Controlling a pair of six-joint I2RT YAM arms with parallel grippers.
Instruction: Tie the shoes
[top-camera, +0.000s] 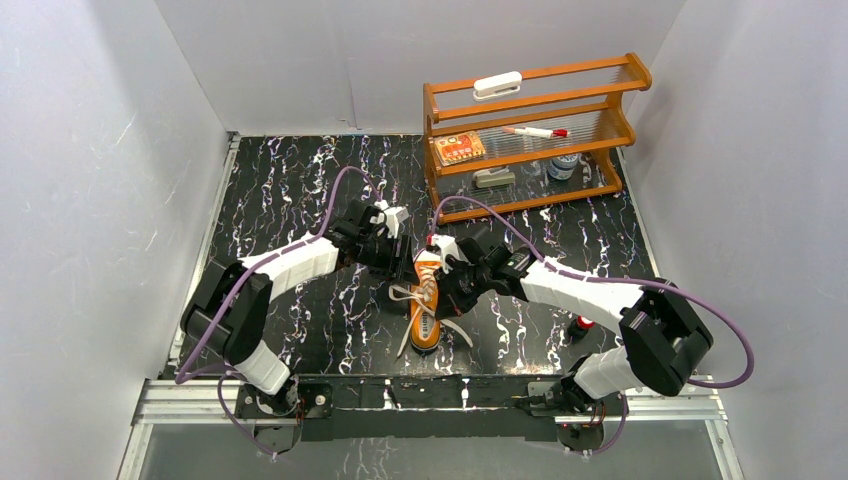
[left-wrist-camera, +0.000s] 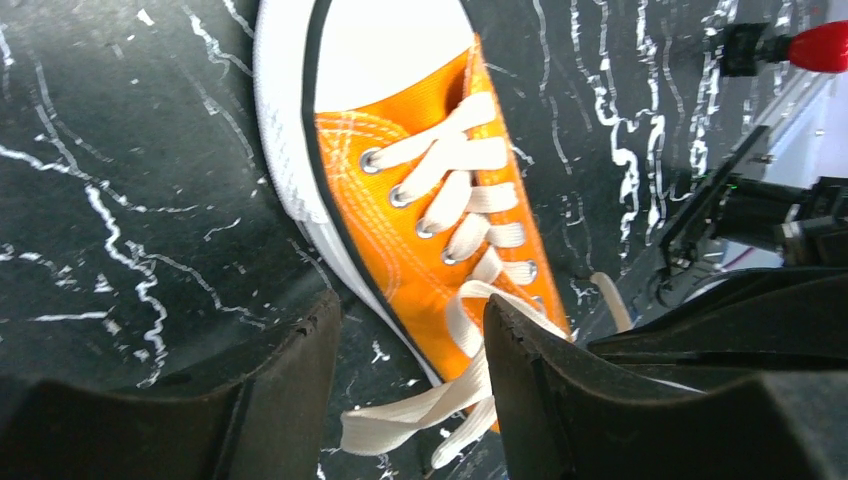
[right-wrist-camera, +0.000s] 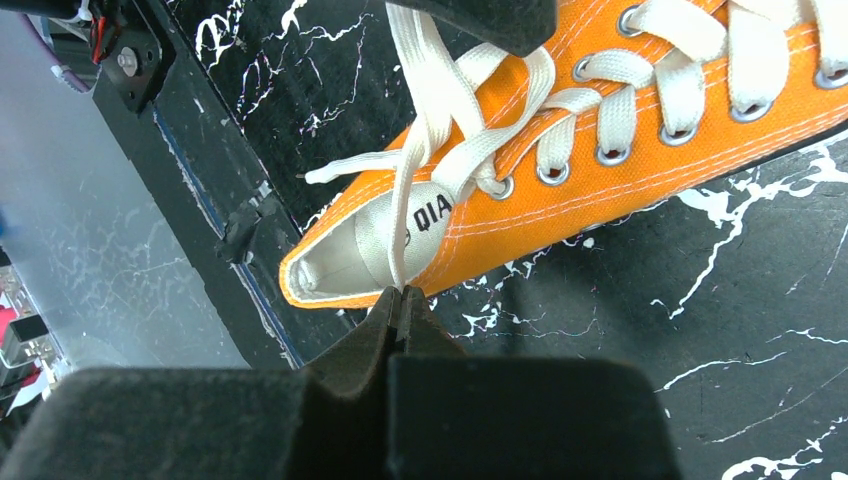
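Orange canvas shoe (top-camera: 425, 305) is seen at the centre of the frame on the black marbled table (top-camera: 300, 200). "QIA" is read on its insole (right-wrist-camera: 370, 238). A white lace (right-wrist-camera: 402, 180) is pinched by the closed right end effector (right-wrist-camera: 403, 293). The left end effector (left-wrist-camera: 410, 305) is held half open over the shoe. An orange packet (top-camera: 460, 148) and a pen (top-camera: 535, 131) are kept on the wooden shelf (top-camera: 600, 72), upper right.

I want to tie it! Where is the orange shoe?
In the top view, the orange shoe lies on the black table between the left gripper and the right gripper, in front of the wooden shelf.
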